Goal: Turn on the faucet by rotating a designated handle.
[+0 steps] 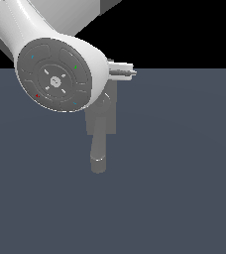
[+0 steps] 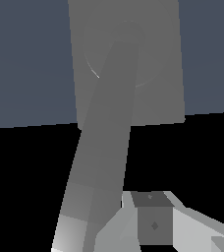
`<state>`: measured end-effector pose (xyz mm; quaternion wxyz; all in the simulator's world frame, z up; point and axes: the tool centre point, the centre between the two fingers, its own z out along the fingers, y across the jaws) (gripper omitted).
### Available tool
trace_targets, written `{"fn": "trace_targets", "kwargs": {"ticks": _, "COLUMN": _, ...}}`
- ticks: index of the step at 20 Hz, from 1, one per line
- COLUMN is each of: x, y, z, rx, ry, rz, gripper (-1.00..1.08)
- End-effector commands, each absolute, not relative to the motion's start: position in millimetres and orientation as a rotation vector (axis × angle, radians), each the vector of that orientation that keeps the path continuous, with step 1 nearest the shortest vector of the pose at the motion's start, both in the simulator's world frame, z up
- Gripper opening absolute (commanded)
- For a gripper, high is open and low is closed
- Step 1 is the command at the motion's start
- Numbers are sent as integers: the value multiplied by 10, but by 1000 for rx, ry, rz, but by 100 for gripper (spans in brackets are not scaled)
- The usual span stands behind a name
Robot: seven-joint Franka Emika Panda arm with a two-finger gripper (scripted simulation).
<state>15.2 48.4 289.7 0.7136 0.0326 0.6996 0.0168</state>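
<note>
The faucet is a matte grey fixture with a flat back plate (image 1: 109,119) and a thick rounded spout (image 1: 98,156) that points toward the exterior camera. In the wrist view the back plate (image 2: 158,59) fills the middle. From a round pivot on it, the handle (image 2: 104,147) runs as a straight grey bar toward the camera. My gripper (image 2: 153,221) sits right beside the bar's near end, fingers together, with nothing between them. In the exterior view the gripper (image 1: 129,69) pokes out past the arm, above the plate. The handle is mostly visible there.
The white arm link with its round grey end cap (image 1: 55,74) covers the upper left of the exterior view and the top of the faucet. A flat blue-grey floor (image 1: 184,173) spreads around the fixture. Black background lies beyond.
</note>
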Motion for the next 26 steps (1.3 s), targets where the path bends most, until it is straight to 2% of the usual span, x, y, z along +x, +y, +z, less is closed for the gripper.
{"fn": "trace_targets", "kwargs": {"ticks": 1, "x": 164, "y": 550, "z": 2865, "rx": 45, "ry": 1542, "rz": 48, "gripper": -100}}
{"fn": "trace_targets", "kwargs": {"ticks": 26, "x": 281, "y": -199, "z": 2850, "rx": -55, "ry": 1569, "rz": 23, "gripper": -100}}
